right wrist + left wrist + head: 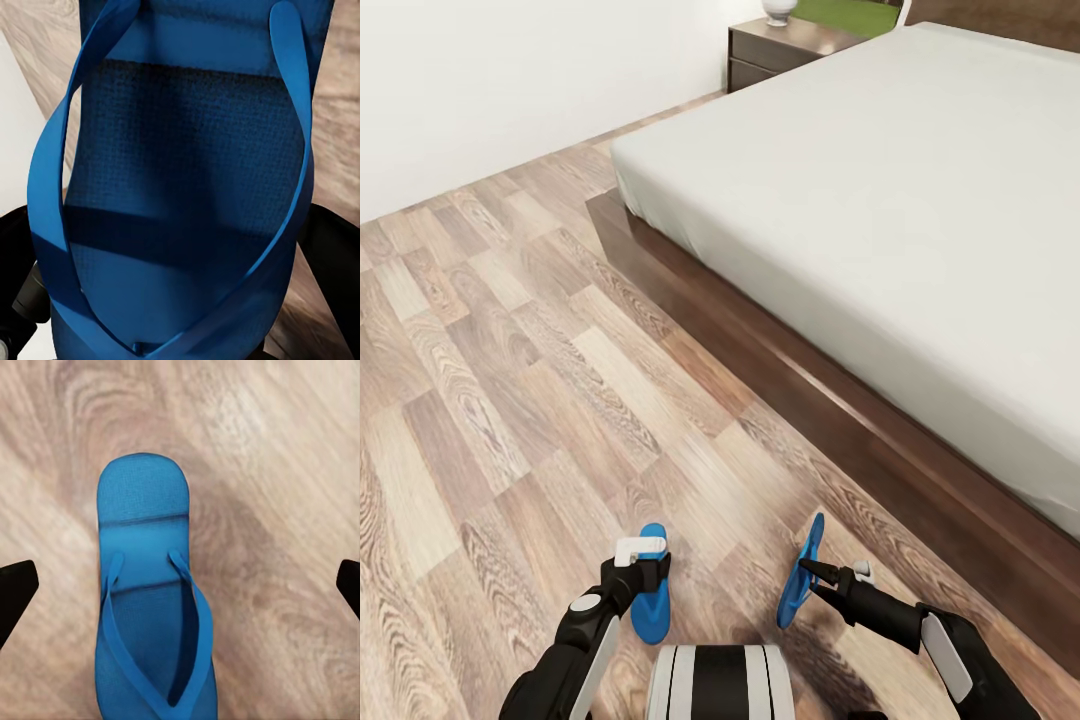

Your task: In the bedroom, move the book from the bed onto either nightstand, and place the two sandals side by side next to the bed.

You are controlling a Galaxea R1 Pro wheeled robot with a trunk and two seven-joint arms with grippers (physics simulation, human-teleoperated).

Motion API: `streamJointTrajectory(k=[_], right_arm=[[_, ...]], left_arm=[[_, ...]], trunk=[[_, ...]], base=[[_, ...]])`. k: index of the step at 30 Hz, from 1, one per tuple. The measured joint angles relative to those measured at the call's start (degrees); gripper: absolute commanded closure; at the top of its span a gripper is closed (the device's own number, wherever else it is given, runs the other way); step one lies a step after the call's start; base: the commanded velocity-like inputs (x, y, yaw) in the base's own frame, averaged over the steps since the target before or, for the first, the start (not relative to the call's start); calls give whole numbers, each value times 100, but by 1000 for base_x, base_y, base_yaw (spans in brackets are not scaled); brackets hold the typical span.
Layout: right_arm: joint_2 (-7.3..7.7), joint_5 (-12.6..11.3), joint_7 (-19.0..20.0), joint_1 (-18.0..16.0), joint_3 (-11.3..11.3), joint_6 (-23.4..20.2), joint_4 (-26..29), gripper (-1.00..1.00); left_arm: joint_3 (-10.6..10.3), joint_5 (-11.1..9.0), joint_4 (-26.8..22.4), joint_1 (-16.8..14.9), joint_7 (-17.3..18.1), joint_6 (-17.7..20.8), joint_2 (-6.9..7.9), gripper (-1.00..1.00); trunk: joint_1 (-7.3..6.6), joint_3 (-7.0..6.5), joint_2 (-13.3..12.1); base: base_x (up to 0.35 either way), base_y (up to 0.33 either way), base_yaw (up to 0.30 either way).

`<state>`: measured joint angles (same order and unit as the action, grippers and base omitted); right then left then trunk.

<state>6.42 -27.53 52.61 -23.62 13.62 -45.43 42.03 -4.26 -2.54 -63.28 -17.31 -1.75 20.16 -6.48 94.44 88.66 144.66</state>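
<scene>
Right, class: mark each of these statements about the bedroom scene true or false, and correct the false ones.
1. The left sandal lies flat on the wood floor. True.
2. The right pincer is open and holds nothing. False: it is shut on the right sandal, which stands tilted on its edge.
3. The left pincer is open above its sandal. True: in the left wrist view one fingertip sits well clear of the sandal on each side.
4. A book lies on the bed. False: the visible mattress is bare.
5. The nightstand stands beside the bed's far end. True.
</scene>
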Motion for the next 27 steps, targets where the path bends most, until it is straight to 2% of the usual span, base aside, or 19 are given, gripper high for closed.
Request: streamJointTrajectory(k=[5,18,22,24,27], right_arm=[[0,0,0,0,0,0,0,100],[6,9,6,0,5,-5,6,100],[92,6,14,3,15,-158,9,100],[153,-72,15,5,18,-240,8,100],[192,-456,16,1,19,-294,9,100]], left_arm=[[0,-4,7,0,-2,2,-3,-100],[0,-8,8,0,-8,11,-3,-100],[0,-8,8,0,-7,11,-3,-100],[0,-8,8,0,-6,11,-3,-100],[0,-8,8,0,-6,11,-3,-100]], trunk=[[0,0,0],[34,287,17],[45,376,23],[50,420,25],[57,487,29]], base=[[8,0,0],[0,0,0],[0,0,0],[0,0,0],[0,0,0]])
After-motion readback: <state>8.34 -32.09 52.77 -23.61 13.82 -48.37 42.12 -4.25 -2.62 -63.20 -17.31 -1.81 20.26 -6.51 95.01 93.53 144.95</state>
